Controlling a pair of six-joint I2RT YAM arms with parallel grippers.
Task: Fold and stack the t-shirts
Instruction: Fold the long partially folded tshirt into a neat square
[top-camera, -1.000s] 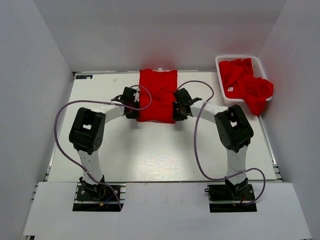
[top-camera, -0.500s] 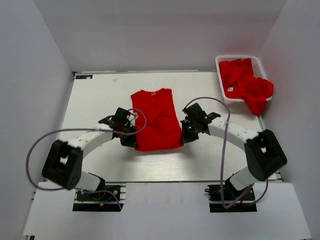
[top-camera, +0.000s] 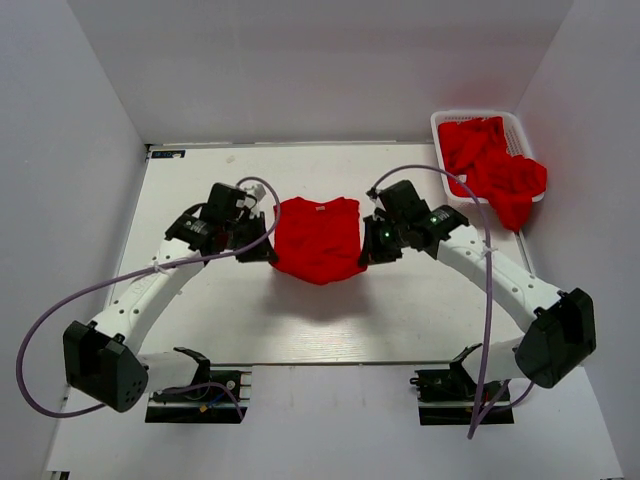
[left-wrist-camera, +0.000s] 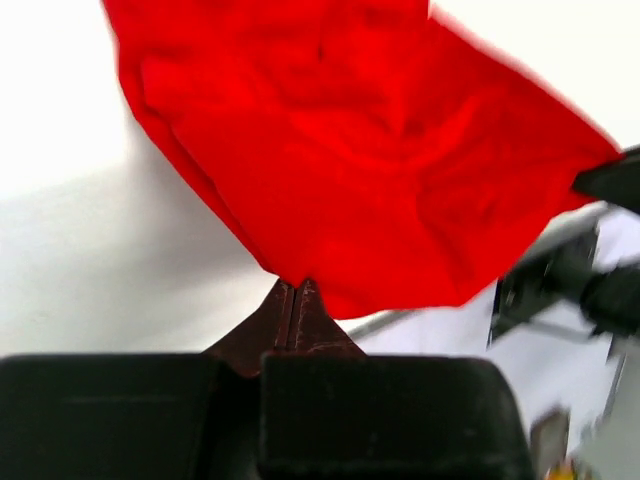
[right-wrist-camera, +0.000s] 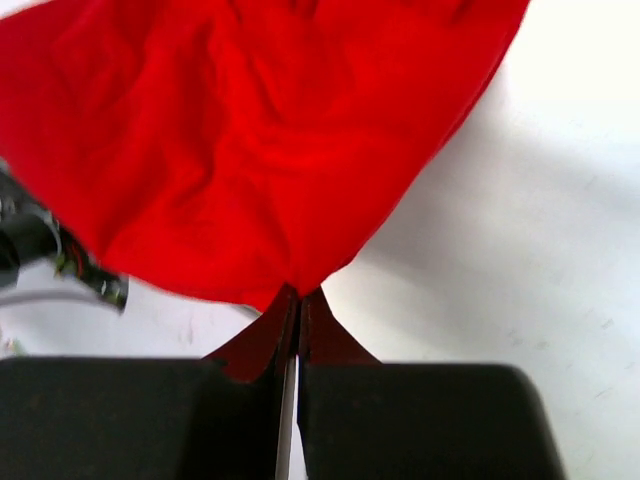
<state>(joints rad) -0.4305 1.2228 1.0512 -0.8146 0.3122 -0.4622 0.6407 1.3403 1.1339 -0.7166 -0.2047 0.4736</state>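
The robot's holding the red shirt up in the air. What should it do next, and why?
Probably carry the held end over toward the collar and lay it down, folding the t-shirt in half. The left fingers and right fingers are each shut on one edge, and the cloth sags between them above the surface, and it's already spread into a neat strip, ready for folding.

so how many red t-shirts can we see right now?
2 at least. One red fabric t-shirt hangs between the left claw and right claw; a tangled red heap fills the white slotted plastic basket, likely hiding more.
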